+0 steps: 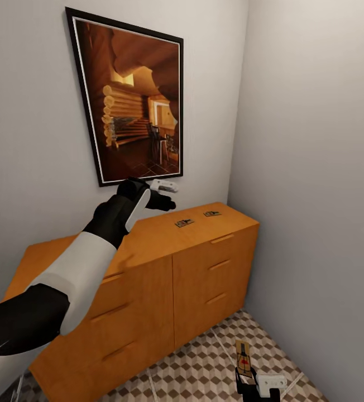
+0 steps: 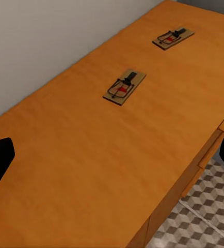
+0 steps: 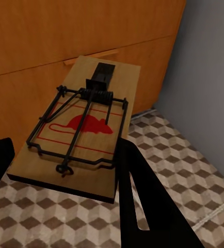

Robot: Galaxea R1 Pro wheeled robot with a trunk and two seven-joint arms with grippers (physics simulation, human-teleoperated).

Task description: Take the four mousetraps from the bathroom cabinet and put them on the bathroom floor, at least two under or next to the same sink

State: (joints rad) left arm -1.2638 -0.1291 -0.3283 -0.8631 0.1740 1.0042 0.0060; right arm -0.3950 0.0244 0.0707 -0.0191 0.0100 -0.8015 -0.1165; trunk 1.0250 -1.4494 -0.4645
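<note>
Two mousetraps are seen lying on top of the cabinet [image 1: 165,262], right of centre in the head view: the nearer trap [image 1: 184,223] and the farther trap [image 1: 212,213], set well apart along the orange-brown surface. A third trap [image 1: 243,357] is carried low at the bottom right of that view, gripped by the right gripper [image 1: 253,385] above the bathroom floor [image 1: 204,363]; in the right wrist view its wooden slab [image 3: 86,129] is pinched at the edge between the dark fingers [image 3: 138,206]. It is judged that the task is partly done at best — one trap is on its way down, two are left on the cabinet top, and a fourth cannot be accounted for from these pictures; no sink is visible either. The left gripper [image 1: 162,192] is held above the cabinet top, just below a framed picture [image 1: 132,100] in the upper left, with its jaws spread and nothing between them; in the left wrist view both traps [image 2: 124,87] and [image 2: 173,37] lie ahead of it. The traps are flat rectangular slabs of pale wood with thin black wire bars, a coil spring and a red mouse print. The cabinet is smooth, matt wood with slim bar handles; the floor is tiled in a brown, beige and white cube pattern with pale grout.
</note>
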